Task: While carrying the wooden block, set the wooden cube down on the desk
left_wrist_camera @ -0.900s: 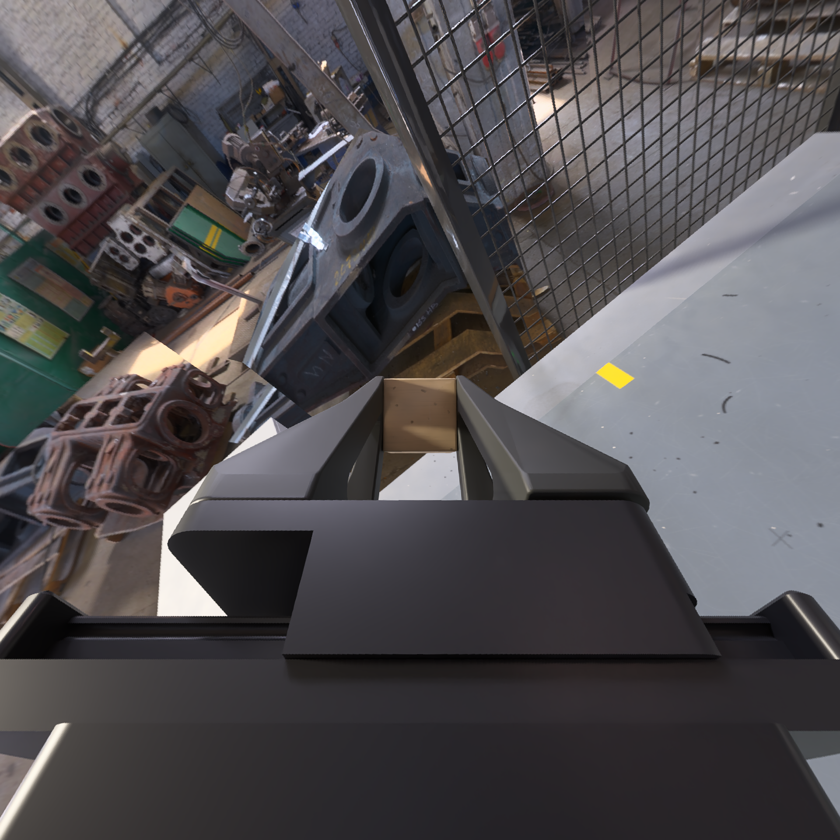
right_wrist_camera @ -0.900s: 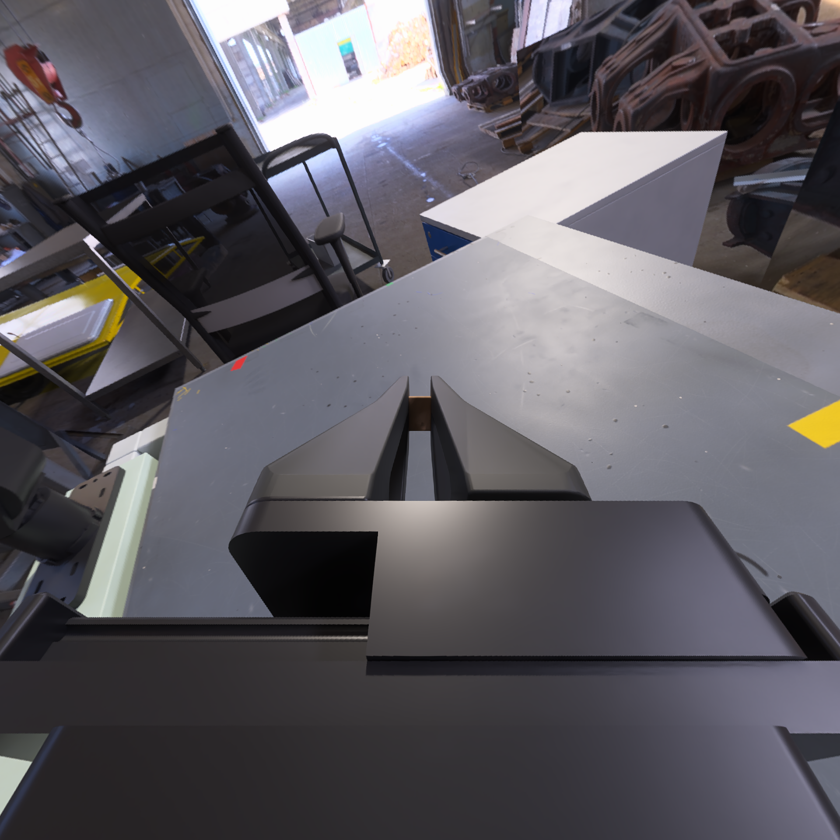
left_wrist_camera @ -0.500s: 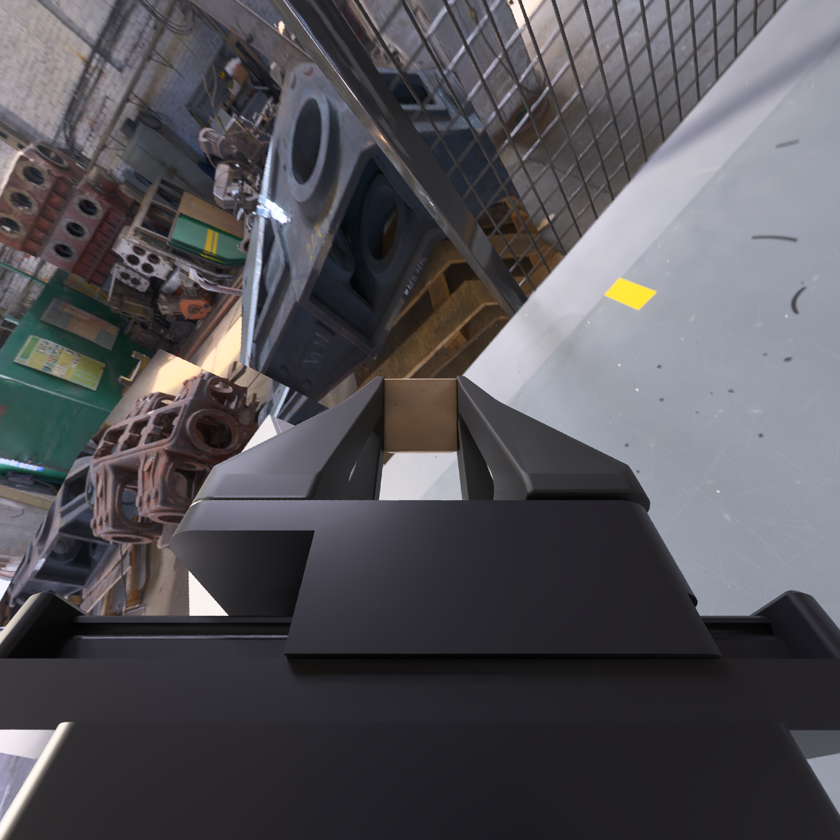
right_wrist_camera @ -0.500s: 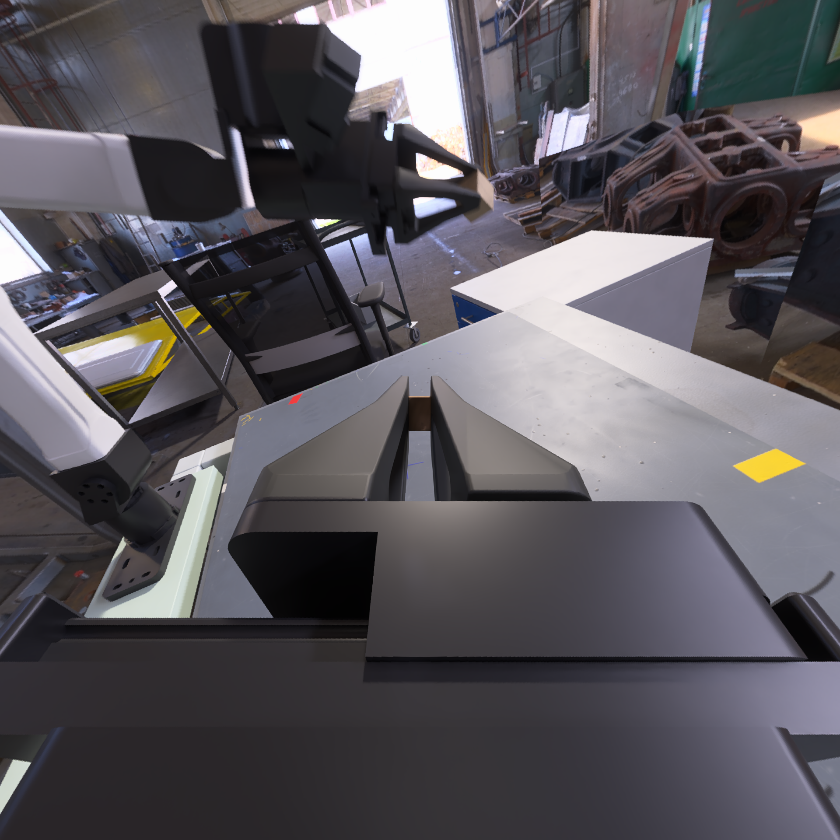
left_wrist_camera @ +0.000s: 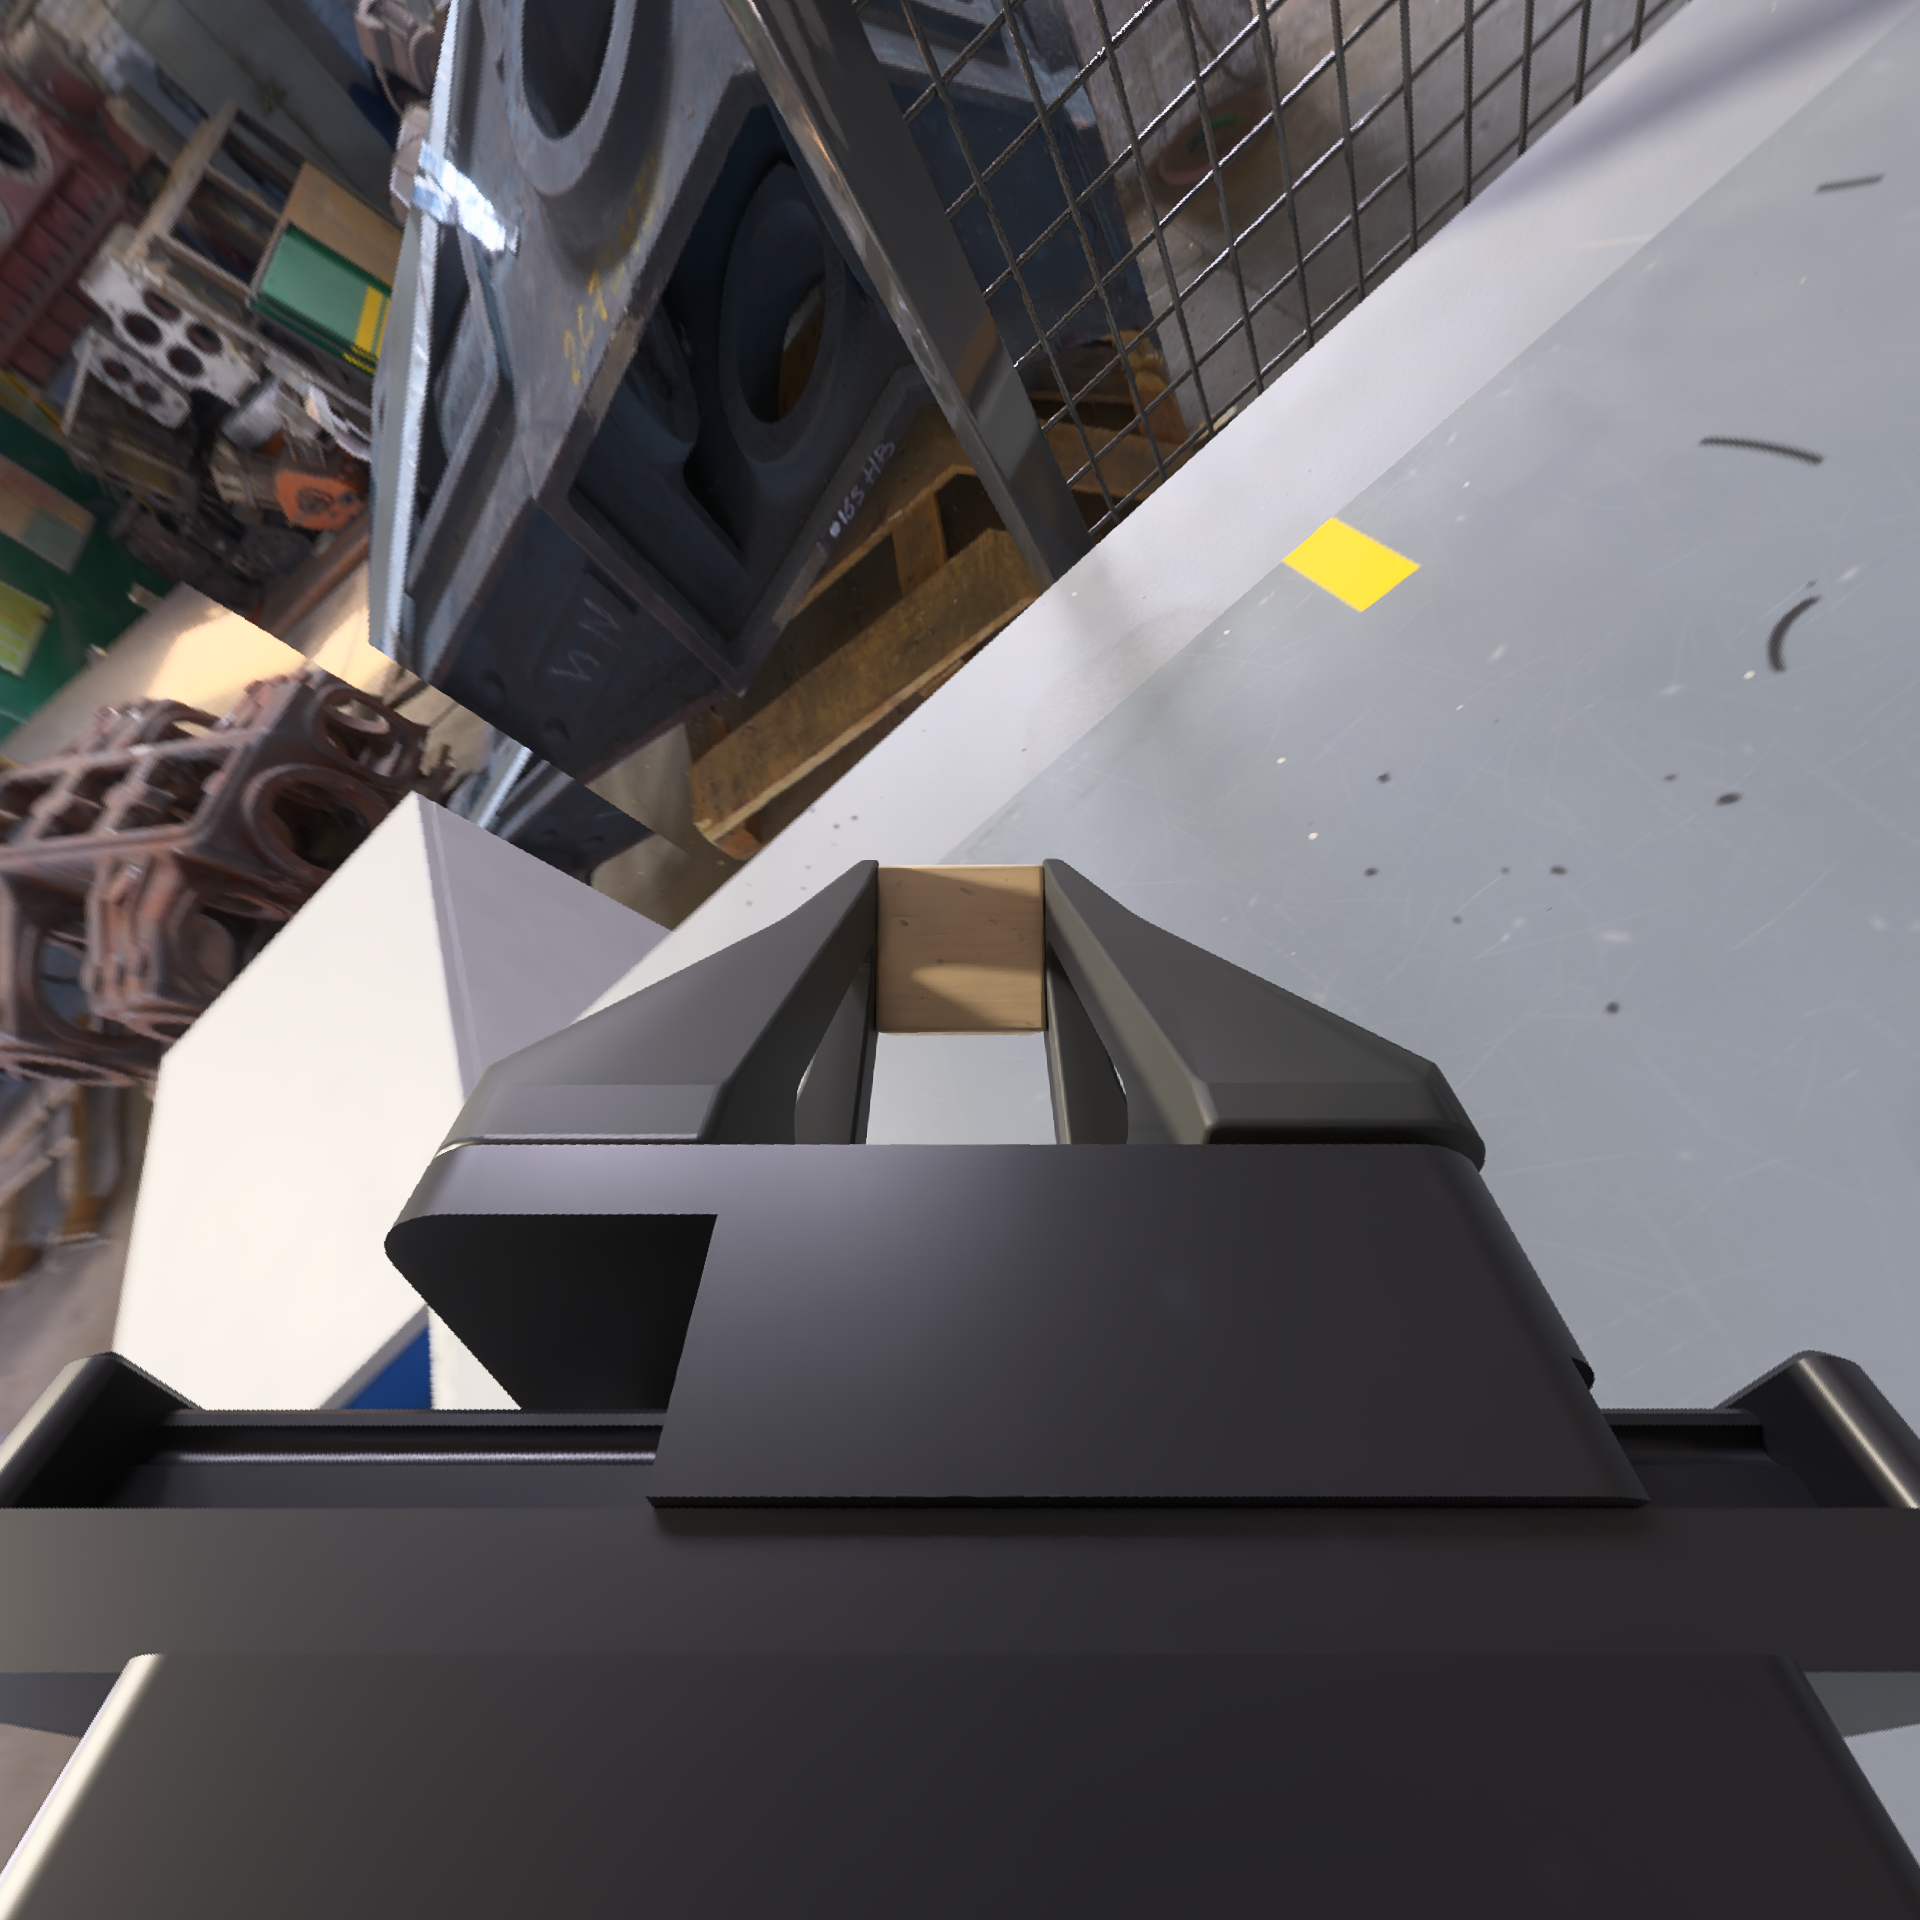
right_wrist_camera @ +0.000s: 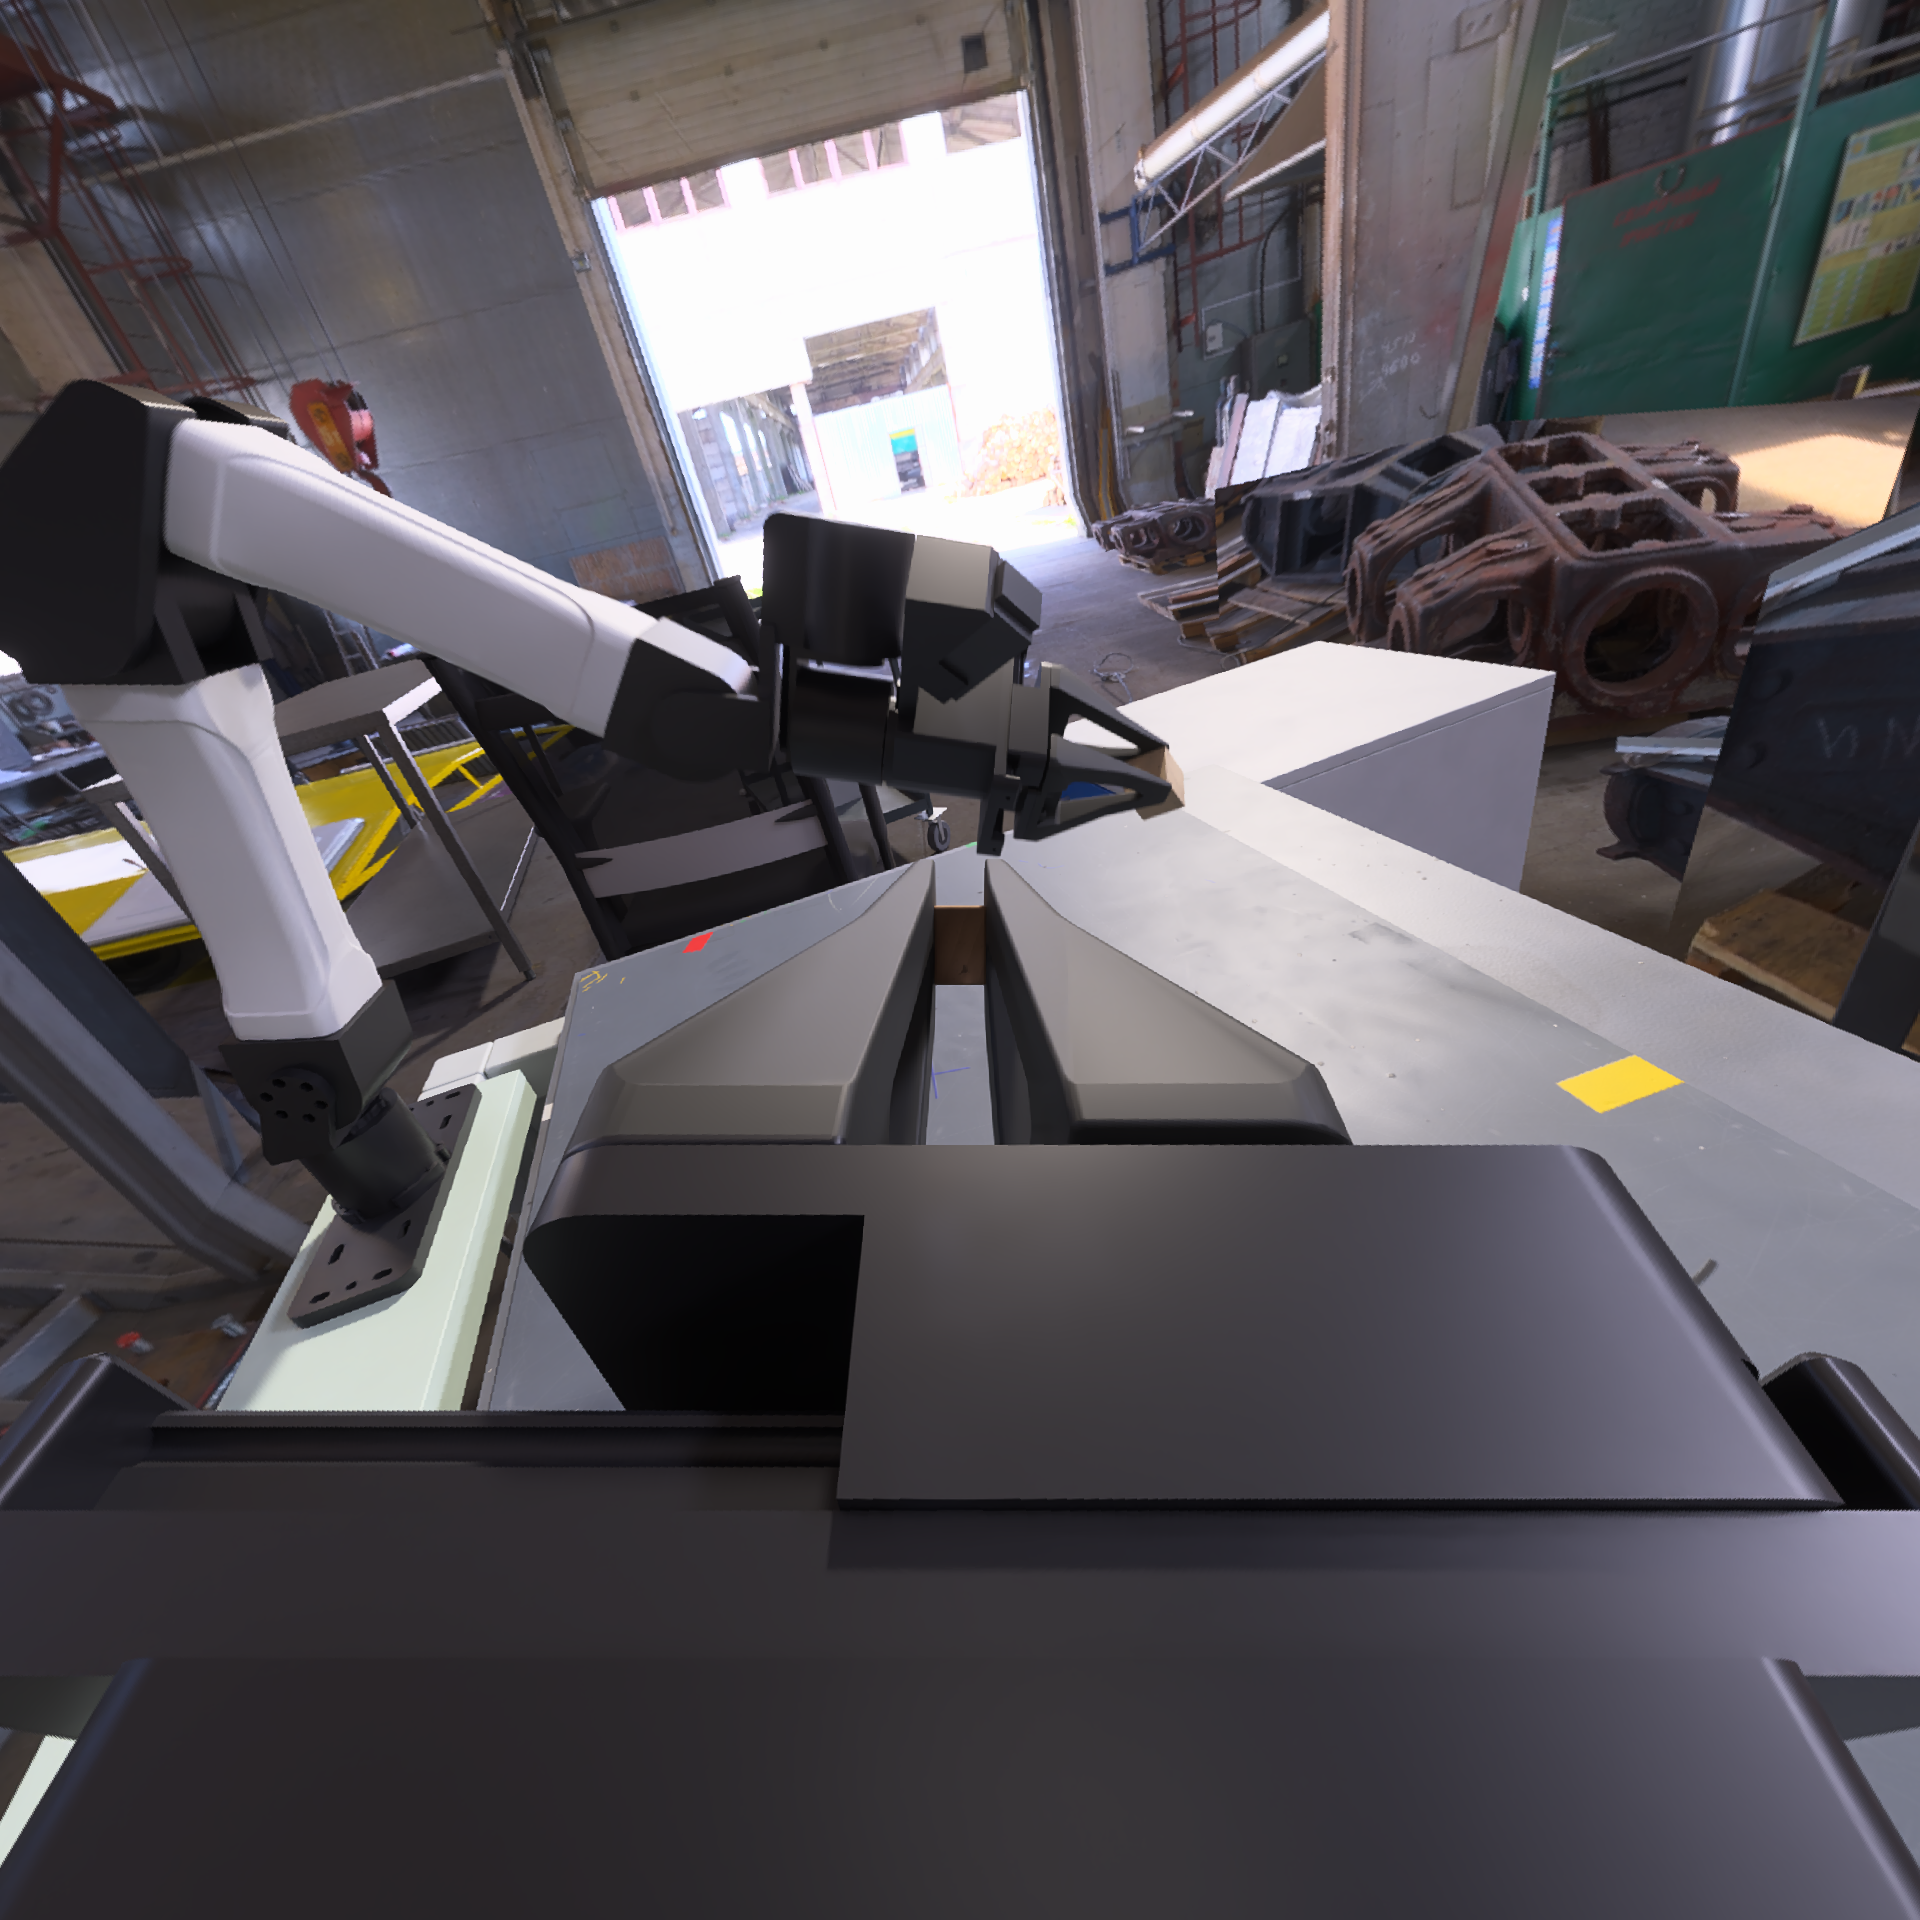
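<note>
My left gripper (left_wrist_camera: 959,883) is shut on a pale wooden cube (left_wrist_camera: 958,951) and holds it in the air over the far edge of the grey desk (left_wrist_camera: 1558,935). The right wrist view shows that gripper (right_wrist_camera: 1162,771) tilted down, with the cube (right_wrist_camera: 1176,767) a little above the desk (right_wrist_camera: 1299,987). My right gripper (right_wrist_camera: 959,883) is shut on a narrow, darker brown wooden block (right_wrist_camera: 958,943) and holds it above the desk.
A yellow square marker (left_wrist_camera: 1351,564) lies on the desk and also shows in the right wrist view (right_wrist_camera: 1619,1081). A red marker (right_wrist_camera: 697,942) sits near the left corner. A white cabinet (right_wrist_camera: 1382,717) adjoins the far edge. A wire mesh fence (left_wrist_camera: 1195,208) stands beyond.
My left gripper has come down toward the desk's far edge with the cube. The right wrist view has tilted up, bringing the left arm fully into view. Both grips hold.
</note>
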